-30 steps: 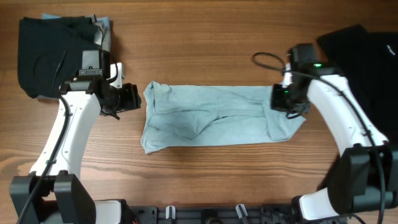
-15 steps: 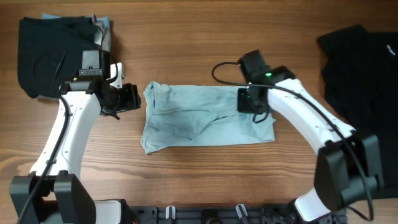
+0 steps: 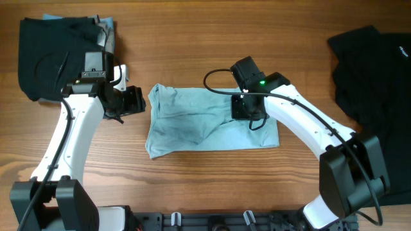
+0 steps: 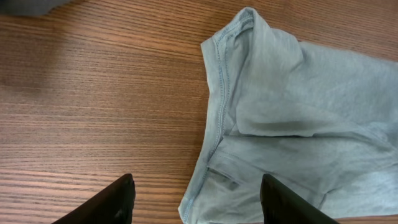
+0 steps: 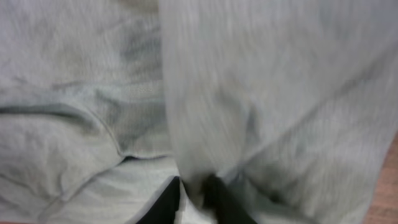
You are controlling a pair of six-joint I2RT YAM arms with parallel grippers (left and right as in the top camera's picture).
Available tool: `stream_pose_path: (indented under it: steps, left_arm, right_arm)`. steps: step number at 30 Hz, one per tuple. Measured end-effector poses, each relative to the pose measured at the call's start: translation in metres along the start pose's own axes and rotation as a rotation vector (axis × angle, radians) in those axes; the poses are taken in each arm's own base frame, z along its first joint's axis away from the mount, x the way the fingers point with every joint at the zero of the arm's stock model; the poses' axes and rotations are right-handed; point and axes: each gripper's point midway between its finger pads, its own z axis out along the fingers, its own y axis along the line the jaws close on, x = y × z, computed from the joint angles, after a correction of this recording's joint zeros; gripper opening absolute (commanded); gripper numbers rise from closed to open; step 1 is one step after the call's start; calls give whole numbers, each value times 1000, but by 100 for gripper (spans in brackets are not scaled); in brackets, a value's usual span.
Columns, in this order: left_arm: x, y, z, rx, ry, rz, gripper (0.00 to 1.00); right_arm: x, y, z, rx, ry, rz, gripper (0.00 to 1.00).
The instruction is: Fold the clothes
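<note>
The pale light-blue T-shirt (image 3: 186,122) lies as a long folded strip across the middle of the wooden table. My right gripper (image 3: 243,108) is over its right part, opening to let go of a fold of the fabric that is drawn over toward the middle. In the right wrist view the dark fingertips (image 5: 163,202) sit close together but are parting to release the light-blue T-shirt (image 5: 249,93). My left gripper (image 3: 135,101) is open just off the shirt's left edge. In the left wrist view the gripper (image 4: 196,205) spans the hem of the T-shirt (image 4: 298,124) without touching it.
A plain black T-shirt (image 3: 376,70) lies spread at the far right edge. A folded black garment (image 3: 51,54) sits at the back left, with a bit of light-blue cloth (image 3: 106,24) beside it. Bare wood (image 3: 205,179) runs along the front.
My right gripper has carried the shirt's right end leftward over the middle, so the strip is now shorter. The left arm has not moved.
</note>
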Motion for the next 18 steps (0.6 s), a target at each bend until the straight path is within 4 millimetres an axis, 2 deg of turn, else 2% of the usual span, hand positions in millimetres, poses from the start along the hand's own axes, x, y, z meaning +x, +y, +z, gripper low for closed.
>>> stream_pose_path:
  steps: [2,5,7,8,13,15,18]
  left_arm:
    - [0,0,0,0,0,0,64]
    - [0,0,0,0,0,0,64]
    - [0,0,0,0,0,0,64]
    - [0,0,0,0,0,0,64]
    - [0,0,0,0,0,0,64]
    - [0,0,0,0,-1,0,64]
    - [-1,0,0,1,-3,1,64]
  right_arm:
    - [2,0,0,-3,10,-12,54]
    - [2,-2,0,-6,15,-38,58]
    - [0,-7,0,-6,16,-57,70]
    - [-1,-11,0,-4,16,-66,72]
    - [-5,-24,-1,-2,22,-116,76]
    - [-5,-27,-1,-1,24,-142,68]
    - [-3,-27,0,-4,30,-182,32]
